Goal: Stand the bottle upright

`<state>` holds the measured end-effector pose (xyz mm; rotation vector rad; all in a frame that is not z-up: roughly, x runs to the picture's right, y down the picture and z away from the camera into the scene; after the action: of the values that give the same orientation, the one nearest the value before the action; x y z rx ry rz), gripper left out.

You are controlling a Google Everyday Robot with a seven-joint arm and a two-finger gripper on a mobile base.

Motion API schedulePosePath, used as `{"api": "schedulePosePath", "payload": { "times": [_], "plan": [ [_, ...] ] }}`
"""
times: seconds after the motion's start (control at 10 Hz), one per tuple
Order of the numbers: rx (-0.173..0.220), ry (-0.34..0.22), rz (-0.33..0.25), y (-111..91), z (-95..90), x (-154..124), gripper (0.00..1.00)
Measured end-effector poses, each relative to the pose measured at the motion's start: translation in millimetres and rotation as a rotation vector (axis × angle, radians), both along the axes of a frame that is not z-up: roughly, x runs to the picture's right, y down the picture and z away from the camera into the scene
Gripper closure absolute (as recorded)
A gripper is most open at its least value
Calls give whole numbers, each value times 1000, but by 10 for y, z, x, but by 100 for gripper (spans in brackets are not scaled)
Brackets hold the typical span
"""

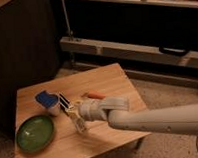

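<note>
We see the end effector (66,102) low over the counter (117,77), by the white container.
In the camera view, the arm reaches in from 3 o'clock, and the end effector sits just beside 1 white container (47,102); we cannot tell whether it is released or clenched. 1 green plate (35,133) lies at the end effector's 8 o'clock and 1 orange stick (96,95) at 2 o'clock.

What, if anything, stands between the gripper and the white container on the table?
Nothing visible does. The white container with a blue top stands close beside the gripper, the orange stick behind and the green plate off to the side; neither lies between them.
</note>
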<state>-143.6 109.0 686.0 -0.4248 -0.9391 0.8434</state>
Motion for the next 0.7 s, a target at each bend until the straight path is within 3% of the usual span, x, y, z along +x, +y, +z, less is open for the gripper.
{"api": "schedulePosePath", "payload": {
  "times": [0.7],
  "plan": [
    [3,3,5,2,-28,63,83]
  ]
}}
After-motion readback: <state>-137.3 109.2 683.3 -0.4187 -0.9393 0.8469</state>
